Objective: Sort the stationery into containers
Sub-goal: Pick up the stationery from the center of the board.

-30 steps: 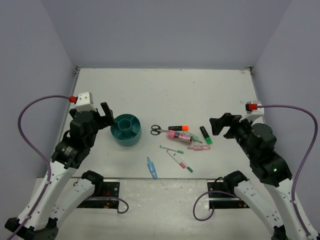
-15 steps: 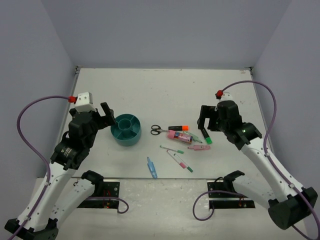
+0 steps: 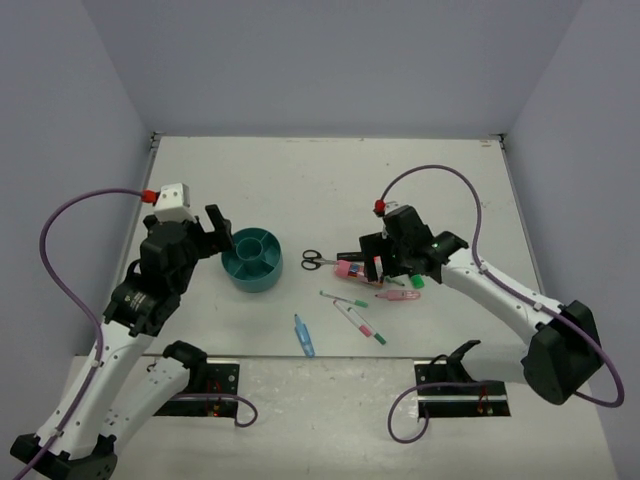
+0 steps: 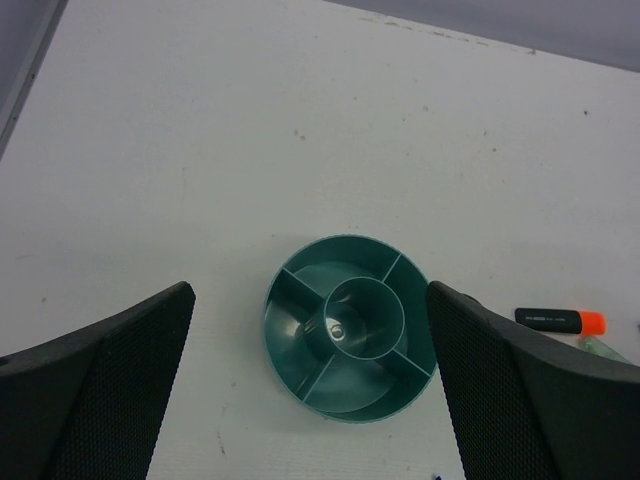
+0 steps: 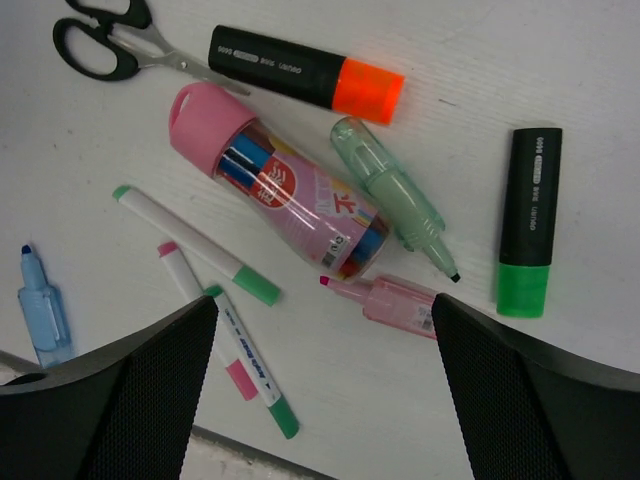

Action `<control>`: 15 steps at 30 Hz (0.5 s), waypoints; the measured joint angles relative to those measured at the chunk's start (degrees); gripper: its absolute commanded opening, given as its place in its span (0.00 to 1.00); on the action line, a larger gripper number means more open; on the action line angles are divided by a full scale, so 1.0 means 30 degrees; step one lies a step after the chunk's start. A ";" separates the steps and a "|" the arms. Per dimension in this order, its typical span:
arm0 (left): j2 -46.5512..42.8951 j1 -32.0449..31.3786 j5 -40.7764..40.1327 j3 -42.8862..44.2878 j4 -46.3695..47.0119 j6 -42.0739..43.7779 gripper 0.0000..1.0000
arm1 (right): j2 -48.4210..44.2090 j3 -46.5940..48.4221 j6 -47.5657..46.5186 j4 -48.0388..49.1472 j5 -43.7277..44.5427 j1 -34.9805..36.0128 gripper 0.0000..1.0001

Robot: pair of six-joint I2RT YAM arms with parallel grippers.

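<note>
1. Your left gripper hangs just beside the teal organizer. Its jaws are spread wide and empty, and in the left wrist view the bowl sits between them. All the compartments look empty.
2. The stationery lies loose on the table, right of the organizer and apart from it. The scissors lie nearest the bowl.
3. Your right gripper is over the pile with its jaws released and nothing held. This arm is far nearer every item than the left one.
4. Key relation: the pink tube lies just ahead of the right jaws and centred between them. Its long axis is diagonal, cap up-left, so it's oblique to the jaw opening. I'd judge the wrist needs a twist to close across it.
5. It's tight there:
   - The orange-capped highlighter sits just beside the cap.
   - A pale green highlighter runs along the tube's right side.
   - A pink highlighter lies at its foot.
6. The green-capped highlighter, farthest right, lies apart with bare table around it, so it's probably the easier pick.
7. The surface is flat and white.
</note>
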 measured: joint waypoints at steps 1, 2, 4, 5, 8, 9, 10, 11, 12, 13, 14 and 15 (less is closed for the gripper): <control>0.0001 0.0000 0.0062 0.0000 0.0015 0.0005 1.00 | 0.0252 -0.0030 -0.0168 0.0127 -0.0096 0.0295 0.89; 0.0001 0.0000 0.0132 -0.0002 0.0031 0.0014 1.00 | 0.0494 -0.0042 -0.0338 0.0266 -0.0158 0.0584 0.88; 0.0001 0.0005 0.0276 -0.0007 0.0067 0.0039 1.00 | 0.1042 -0.0029 -0.0659 0.0552 -0.0186 0.1110 0.87; 0.0001 0.0011 0.0344 -0.0007 0.0086 0.0052 1.00 | 0.1381 -0.0013 -0.0811 0.0684 -0.0170 0.1336 0.86; 0.0080 0.0015 0.0554 -0.0016 0.0116 0.0067 1.00 | 0.2940 0.0382 -0.1351 0.0711 0.0270 0.2063 0.82; 0.0105 0.0015 0.0630 -0.0031 0.0137 0.0083 1.00 | 0.3581 0.0638 -0.1529 0.0641 0.0540 0.2301 0.81; 0.0114 0.0015 0.0705 -0.0072 0.0189 0.0125 1.00 | 0.4364 0.1058 -0.1692 0.0478 0.0943 0.2573 0.79; 0.0125 0.0015 0.0744 -0.0131 0.0245 0.0163 1.00 | 0.5244 0.1616 -0.1849 0.0371 0.1526 0.2868 0.77; 0.0125 0.0015 0.0788 -0.0193 0.0292 0.0209 1.00 | 0.5972 0.2090 -0.2013 0.0385 0.2025 0.3123 0.77; 0.0125 0.0015 0.0813 -0.0251 0.0331 0.0277 1.00 | 0.6613 0.2520 -0.2135 0.0272 0.2435 0.3343 0.77; 0.0150 0.0015 0.0851 -0.0290 0.0343 0.0314 1.00 | 0.7167 0.2869 -0.2223 0.0232 0.2824 0.3551 0.76; 0.0188 0.0015 0.0895 -0.0308 0.0352 0.0329 1.00 | 0.7664 0.3135 -0.2295 0.0212 0.3220 0.3739 0.75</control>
